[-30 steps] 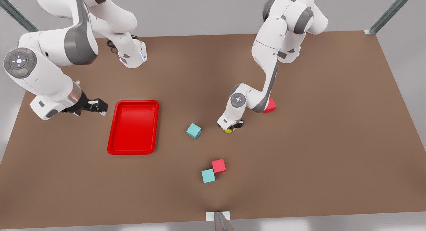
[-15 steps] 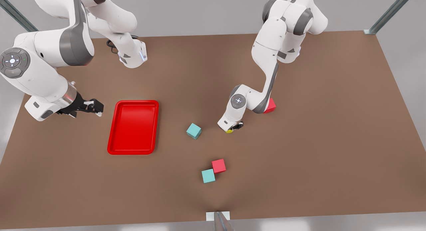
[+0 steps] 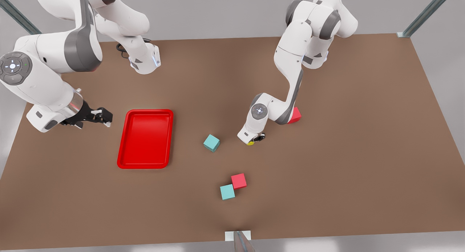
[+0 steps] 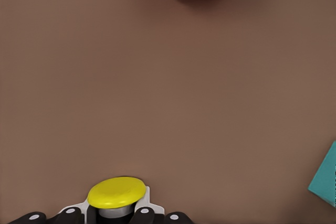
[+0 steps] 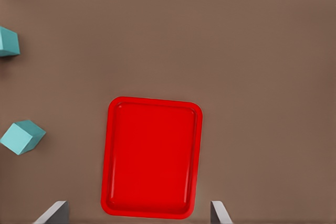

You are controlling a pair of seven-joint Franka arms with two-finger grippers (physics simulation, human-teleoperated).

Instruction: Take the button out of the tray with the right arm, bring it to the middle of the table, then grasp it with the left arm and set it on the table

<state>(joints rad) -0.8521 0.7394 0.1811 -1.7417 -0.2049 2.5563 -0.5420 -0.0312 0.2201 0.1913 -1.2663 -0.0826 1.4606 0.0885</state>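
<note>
Button [image 4: 116,192] clamped between left gripper [image 3: 255,139] fingers, low at table [image 3: 327,165] middle; right gripper [image 3: 102,117] apart beside tray [image 3: 145,165].

A matte brown worktop [image 3: 345,154] filled most of the front view under soft, even light, backed by a plain pale grey wall [image 3: 218,12], with slanted grey metal struts at ten o'clock [image 3: 18,16] and two o'clock [image 3: 425,16] and a small white bracket [image 3: 238,236] at six o'clock.
</note>
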